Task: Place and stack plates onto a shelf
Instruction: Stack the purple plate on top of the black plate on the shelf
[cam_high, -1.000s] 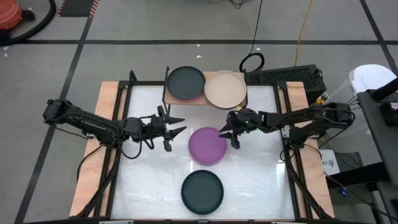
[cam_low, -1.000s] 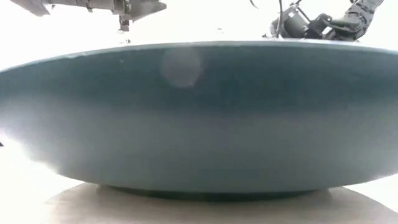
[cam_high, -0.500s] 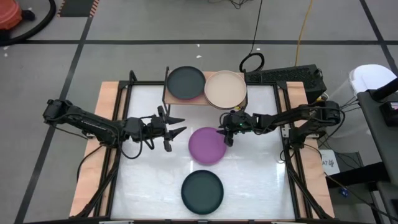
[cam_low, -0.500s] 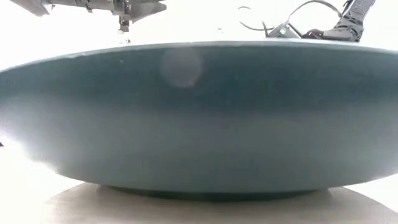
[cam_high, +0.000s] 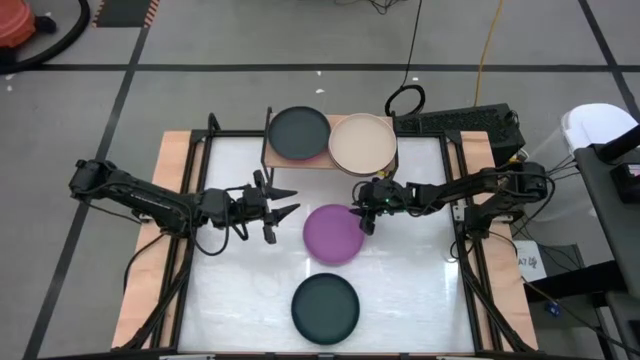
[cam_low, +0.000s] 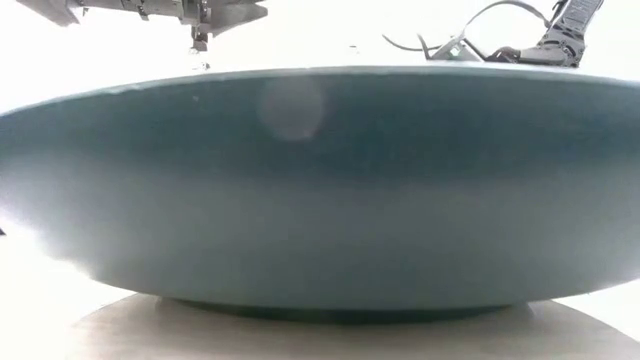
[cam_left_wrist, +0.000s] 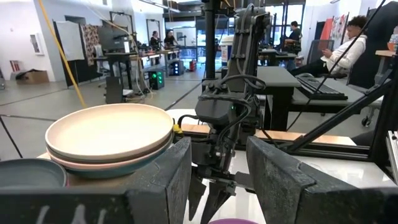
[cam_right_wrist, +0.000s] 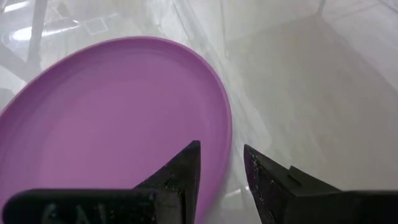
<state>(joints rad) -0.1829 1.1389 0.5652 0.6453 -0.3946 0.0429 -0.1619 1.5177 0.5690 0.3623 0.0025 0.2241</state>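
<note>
Grey floor (cam_high: 200, 40), black desks (cam_left_wrist: 280, 78), seated person (cam_left_wrist: 339, 53)

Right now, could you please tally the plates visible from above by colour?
Dark plates: 2
Beige plate: 1
Purple plate: 1
Total: 4

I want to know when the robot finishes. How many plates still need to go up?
Done: a dark plate and a beige plate sit on the shelf. In hand: the right tool is open over the purple plate's rim, not yet gripping. Left: that plate and the dark teal plate. The left tool waits open nearby.
</note>
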